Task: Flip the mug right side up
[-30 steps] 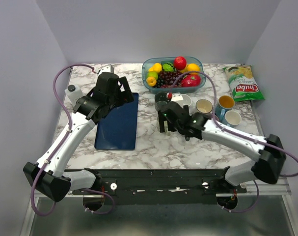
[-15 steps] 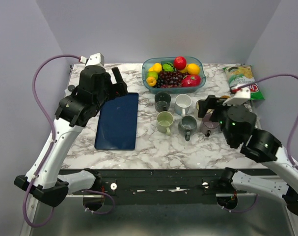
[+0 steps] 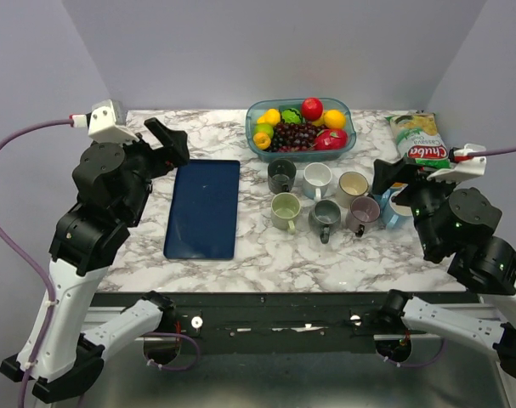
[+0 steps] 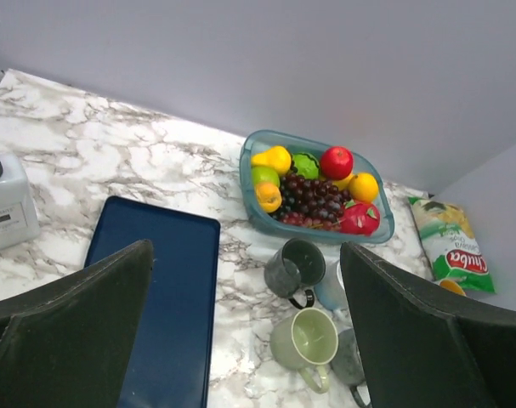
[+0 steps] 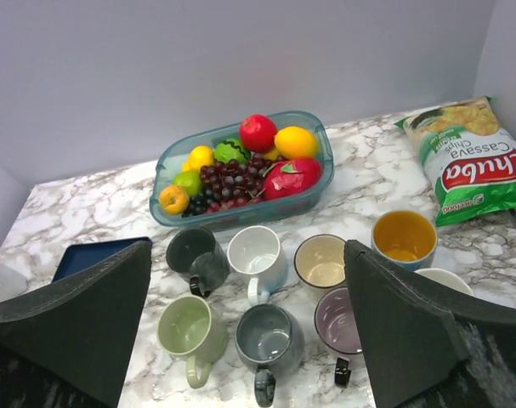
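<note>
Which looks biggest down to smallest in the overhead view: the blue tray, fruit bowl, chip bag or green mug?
1. blue tray, only narrowly ahead
2. fruit bowl
3. chip bag
4. green mug, clearly smallest

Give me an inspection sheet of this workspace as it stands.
Surface: marble table, no spills seen.
Job's things: eight mugs in view, all mouth up.
Clutter: fruit bowl, chips bag, blue tray, white container.
Claws: left claw and right claw open, empty, above the table.
Cables: purple cables at both wrists, off the table.
Surroundings: plain walls, nothing else seen.
</note>
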`<action>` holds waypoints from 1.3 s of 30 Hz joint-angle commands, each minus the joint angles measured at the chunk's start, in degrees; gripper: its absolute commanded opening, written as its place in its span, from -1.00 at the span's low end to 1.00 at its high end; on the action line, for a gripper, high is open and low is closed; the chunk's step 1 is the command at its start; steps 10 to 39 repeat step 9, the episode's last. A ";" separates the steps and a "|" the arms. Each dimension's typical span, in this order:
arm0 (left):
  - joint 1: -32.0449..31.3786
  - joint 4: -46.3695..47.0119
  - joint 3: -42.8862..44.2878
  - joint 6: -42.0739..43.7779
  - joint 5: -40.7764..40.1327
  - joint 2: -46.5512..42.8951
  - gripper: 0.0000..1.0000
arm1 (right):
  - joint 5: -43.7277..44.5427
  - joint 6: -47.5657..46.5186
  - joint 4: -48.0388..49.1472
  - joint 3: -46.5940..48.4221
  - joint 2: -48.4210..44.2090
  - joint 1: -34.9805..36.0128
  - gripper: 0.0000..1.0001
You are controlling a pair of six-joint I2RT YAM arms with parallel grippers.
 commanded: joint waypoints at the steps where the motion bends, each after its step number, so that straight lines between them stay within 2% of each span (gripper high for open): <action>1: 0.20 3.23 -1.20 2.20 -3.23 -0.39 0.98 | 2.44 -1.16 1.51 1.75 -1.61 -0.08 1.00; 39: 0.28 1.74 0.56 2.81 -3.67 0.40 0.98 | 2.62 -1.95 3.01 1.93 -2.93 -0.17 1.00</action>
